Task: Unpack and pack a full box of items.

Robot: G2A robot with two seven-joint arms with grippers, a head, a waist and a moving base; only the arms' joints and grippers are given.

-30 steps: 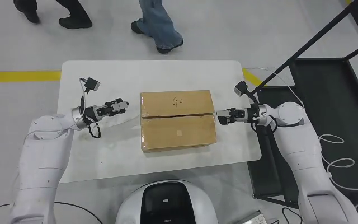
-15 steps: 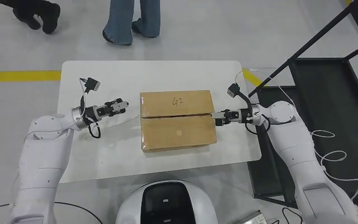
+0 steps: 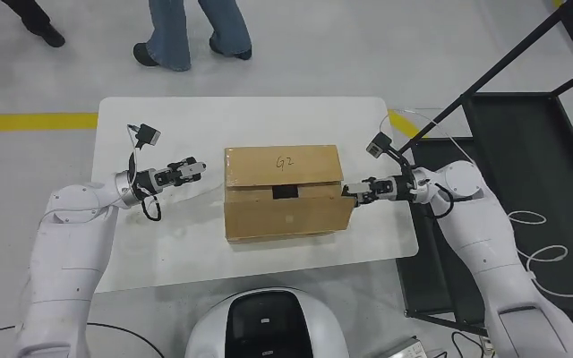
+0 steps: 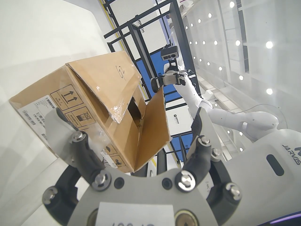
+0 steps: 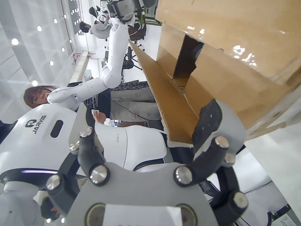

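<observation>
A brown cardboard box (image 3: 282, 166) sits mid-table, its far top flap marked by hand and lying flat. The near flap (image 3: 269, 213) is tilted up along the seam, showing a dark gap (image 3: 286, 191). My right gripper (image 3: 355, 195) is at the box's right end, open, with the raised flap's corner (image 5: 178, 137) between its spread fingers and resting against one fingertip (image 5: 210, 118). My left gripper (image 3: 195, 166) hovers open just off the box's left end, holding nothing. In the left wrist view the box (image 4: 98, 78) and its lifted flap (image 4: 152, 128) sit beyond my left gripper (image 4: 127, 116).
The white table (image 3: 161, 251) has bare room left of and in front of the box. A black metal rack (image 3: 519, 179) stands close beside the table's right edge, behind my right arm.
My right gripper pushed in at the box's seam, then drew back and toward the near side, lifting the near flap; a dark gap opened. The left arm has stayed still.
</observation>
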